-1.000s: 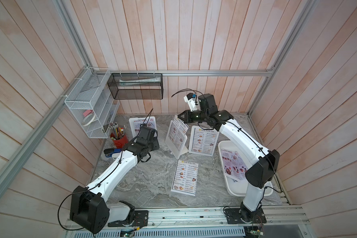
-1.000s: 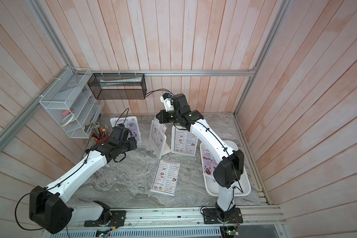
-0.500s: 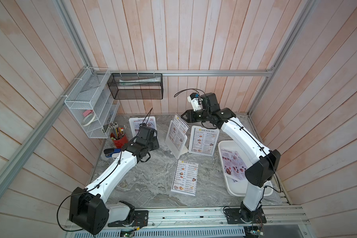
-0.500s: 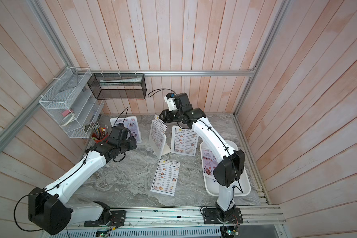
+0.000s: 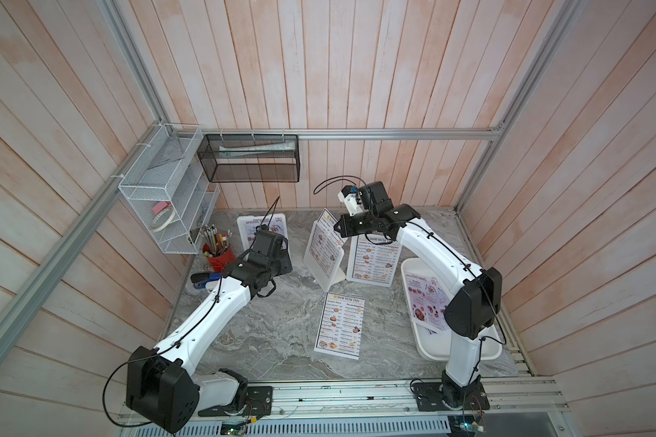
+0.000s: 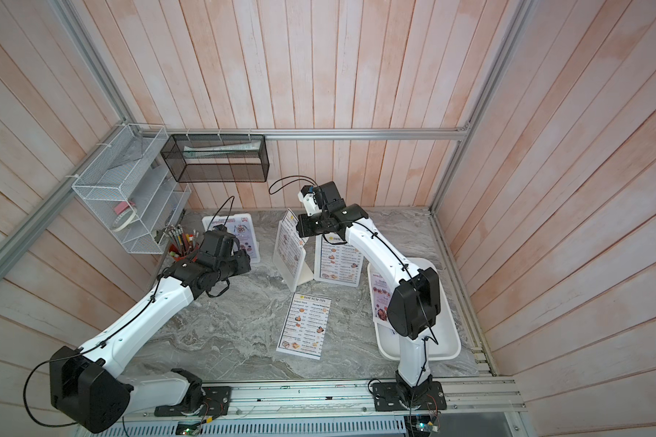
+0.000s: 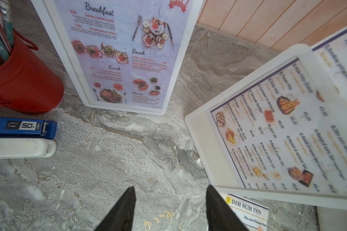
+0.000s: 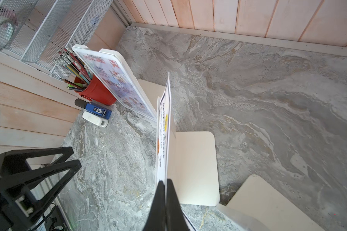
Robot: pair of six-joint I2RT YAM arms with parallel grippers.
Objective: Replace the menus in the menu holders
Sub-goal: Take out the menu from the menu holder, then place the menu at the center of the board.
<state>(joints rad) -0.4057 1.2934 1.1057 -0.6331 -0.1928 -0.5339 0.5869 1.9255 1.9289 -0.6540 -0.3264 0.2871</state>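
In both top views, three menu holders (image 6: 305,274) stand at the back. The left holder (image 5: 240,230) bears one lilac menu (image 5: 252,229), the middle holder (image 5: 332,278) one white menu (image 5: 320,246), and the right holder (image 5: 372,283) another white menu (image 5: 374,261). A third white menu (image 5: 339,325) lies flat on the table (image 5: 281,333). The tray (image 6: 445,333) holds more lilac sheets (image 6: 379,291) (how many, I cannot tell).

Left wrist view: the left gripper (image 7: 170,188) gapes, empty, over the table.

Right wrist view: the right gripper (image 8: 165,181) pinches the middle holder's white menu by its upper edge.
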